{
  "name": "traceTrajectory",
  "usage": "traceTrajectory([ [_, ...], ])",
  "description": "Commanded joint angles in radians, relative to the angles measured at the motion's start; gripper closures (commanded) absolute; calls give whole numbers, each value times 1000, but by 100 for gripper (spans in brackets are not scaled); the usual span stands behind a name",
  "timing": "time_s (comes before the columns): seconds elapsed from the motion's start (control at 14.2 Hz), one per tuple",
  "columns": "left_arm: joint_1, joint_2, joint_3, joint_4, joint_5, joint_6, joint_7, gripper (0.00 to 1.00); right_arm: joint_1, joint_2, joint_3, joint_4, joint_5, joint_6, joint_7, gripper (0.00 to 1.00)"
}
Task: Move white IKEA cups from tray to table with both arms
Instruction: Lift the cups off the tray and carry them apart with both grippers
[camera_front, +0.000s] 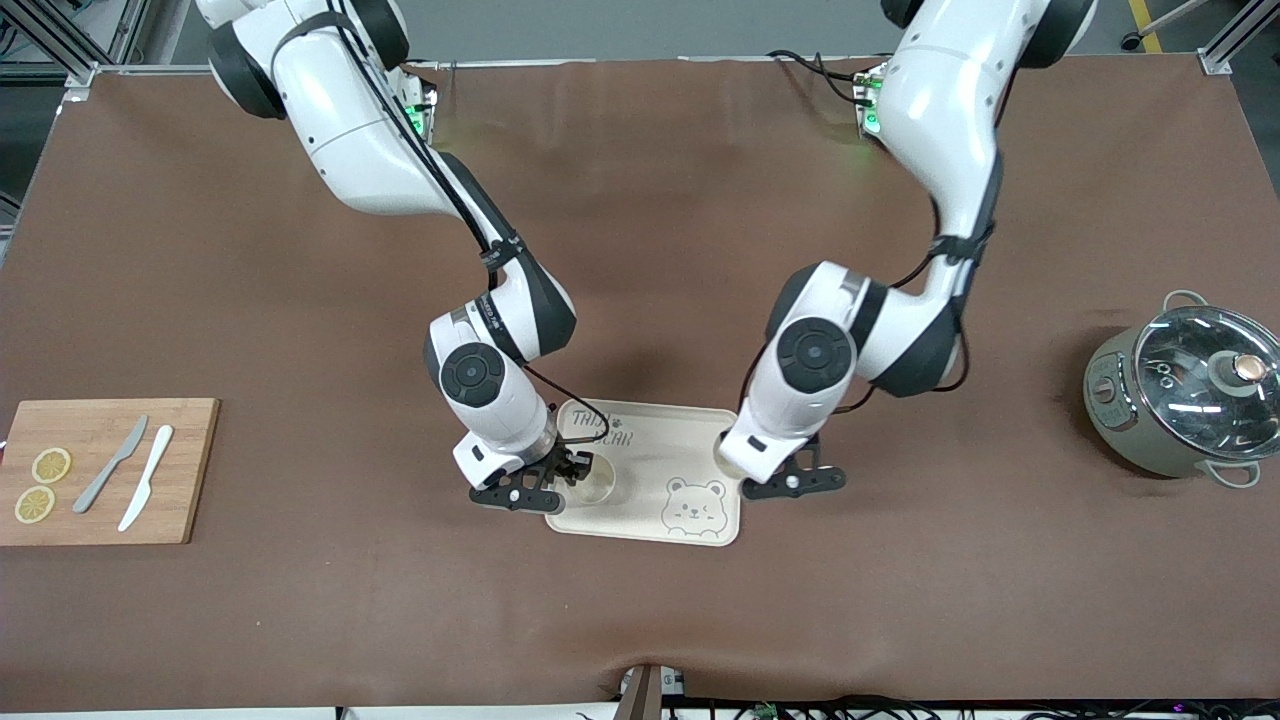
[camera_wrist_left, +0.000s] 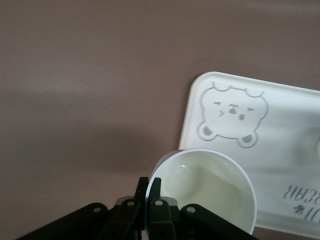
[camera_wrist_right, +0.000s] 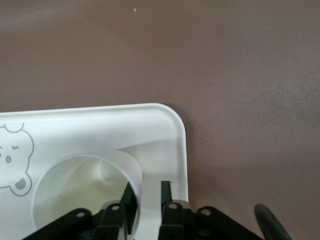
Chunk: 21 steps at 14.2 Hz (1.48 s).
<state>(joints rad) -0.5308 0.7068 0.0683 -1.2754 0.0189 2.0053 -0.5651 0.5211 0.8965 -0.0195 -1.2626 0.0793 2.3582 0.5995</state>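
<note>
A cream tray (camera_front: 650, 445) with a bear print lies mid-table. One white cup (camera_front: 597, 482) stands upright on it at the right arm's end. My right gripper (camera_front: 573, 470) is at that cup's rim. In the right wrist view, my right gripper (camera_wrist_right: 147, 189) is open, with one finger inside the cup (camera_wrist_right: 75, 185) against its wall and the other outside, apart from it. My left gripper (camera_front: 748, 466) is shut on the rim of the second cup (camera_front: 724, 453). In the left wrist view, my left gripper (camera_wrist_left: 149, 184) holds this cup (camera_wrist_left: 210, 185) over the tray's (camera_wrist_left: 280, 130) edge beside the bear.
A wooden cutting board (camera_front: 100, 470) with two lemon slices and two knives lies near the right arm's end of the table. A pot with a glass lid (camera_front: 1185, 395) stands near the left arm's end. Brown cloth covers the table.
</note>
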Motion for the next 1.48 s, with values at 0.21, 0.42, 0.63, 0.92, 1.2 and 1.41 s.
traceTrajectory([
  [0.21, 182, -412, -19, -587, 61, 226, 308, 100, 10, 16, -2, 32, -12, -4, 28, 100],
  [0.42, 282, -518, -25, -712, -14, 243, 523, 100, 11, 10, -2, 32, -10, -11, 72, 100],
  [0.63, 313, -575, -25, -797, -62, 274, 609, 100, 8, -33, 4, 34, -1, -77, 85, 100],
  [0.92, 311, -587, -24, -903, -77, 418, 610, 100, -58, -135, 12, 112, 4, -406, 54, 100],
  [1.2, 311, -508, -25, -903, -79, 480, 611, 100, -189, -348, 1, 68, 5, -644, -287, 100],
  [1.41, 311, -451, -25, -895, -77, 541, 614, 100, -323, -493, 0, -12, -3, -736, -504, 100],
])
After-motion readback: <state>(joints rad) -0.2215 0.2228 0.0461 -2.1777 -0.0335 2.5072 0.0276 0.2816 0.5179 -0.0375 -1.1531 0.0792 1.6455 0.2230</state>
